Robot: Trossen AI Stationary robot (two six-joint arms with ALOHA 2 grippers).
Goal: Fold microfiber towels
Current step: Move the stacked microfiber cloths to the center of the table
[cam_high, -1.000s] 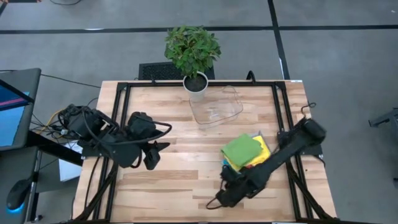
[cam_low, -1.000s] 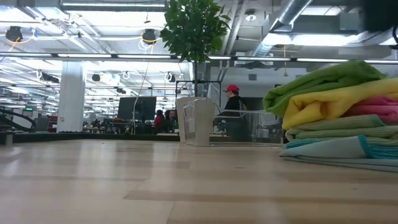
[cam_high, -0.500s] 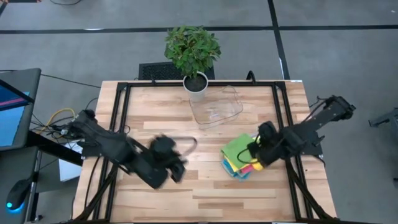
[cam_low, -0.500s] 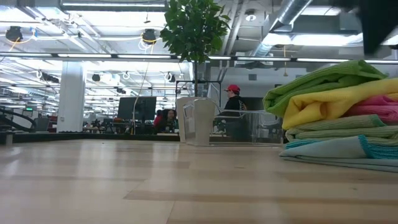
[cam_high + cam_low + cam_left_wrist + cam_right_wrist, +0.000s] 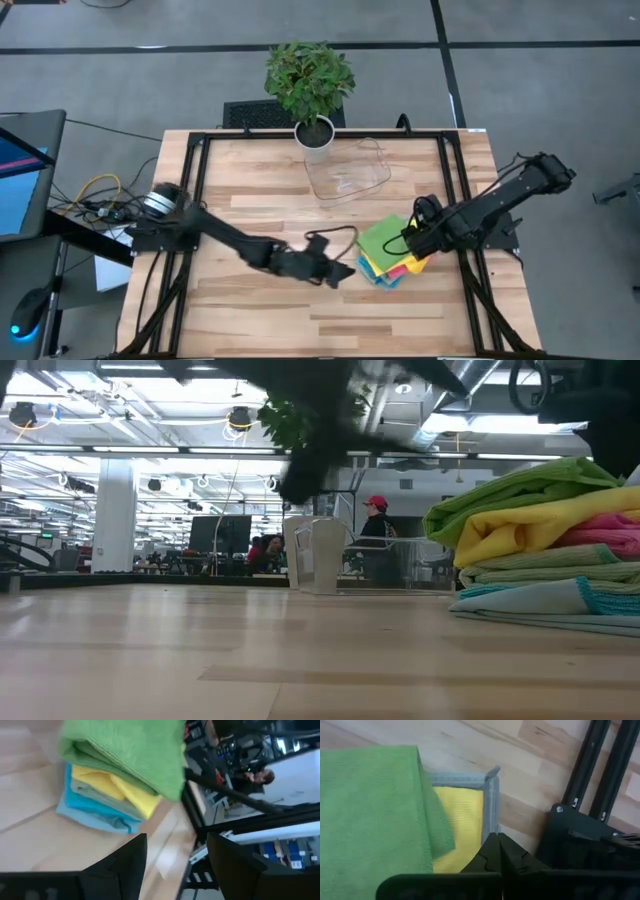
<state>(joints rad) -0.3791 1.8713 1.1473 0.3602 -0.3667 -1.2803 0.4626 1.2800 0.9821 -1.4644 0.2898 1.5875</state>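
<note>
clear tray (image 5: 347, 176) looks empty; folded towel stack (image 5: 392, 250) sits nearby on table (image 5: 250, 180).

one stack of towels (image 5: 390, 250), at least five layers: green, yellow, pink, grey, blue. one plant (image 5: 309, 82). one clear tray (image 5: 347, 172). two arms, two grippers: left (image 5: 346, 273), right (image 5: 408, 243).

Bare wooden bench (image 5: 250, 310) lies open at front; the stacked microfiber towels (image 5: 390, 250), clear plastic tray (image 5: 347, 170) and potted plant (image 5: 310, 85) obstruct elsewhere.
</note>
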